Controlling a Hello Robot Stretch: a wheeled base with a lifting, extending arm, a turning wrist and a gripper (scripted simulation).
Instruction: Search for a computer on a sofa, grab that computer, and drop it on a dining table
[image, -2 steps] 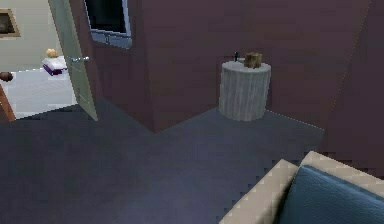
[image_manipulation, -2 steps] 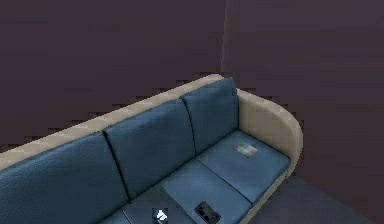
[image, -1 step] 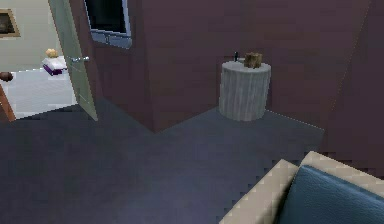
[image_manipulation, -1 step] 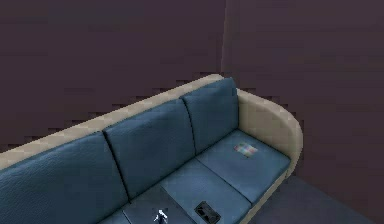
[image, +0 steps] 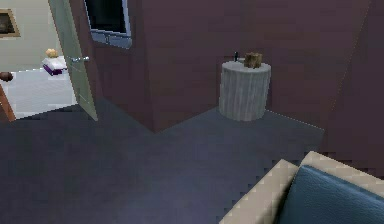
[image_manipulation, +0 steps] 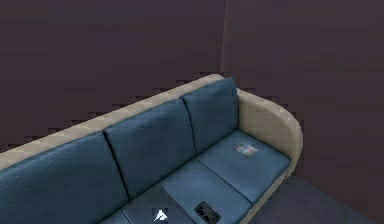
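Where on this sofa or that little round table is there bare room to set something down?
On the sofa, the end seat is bare in front of a small pale thing. The middle seat's front is crowded: a small dark thing and a white thing. The round table carries a brown thing at the back; its near edge is bare.

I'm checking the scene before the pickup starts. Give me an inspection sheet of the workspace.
Surface: sofa, blue cushions, beige frame; dark floor.
Job's things: small grey flat thing on the seat cushion at the arm side view's right; too small to call a computer.
Clutter: small dark thing and small white thing on the seat near the bottom edge.
End effector: nothing seen.
Cables: nothing seen.
Surroundings: round white side table bearing a small brown thing; open door; dark screen on the wall.
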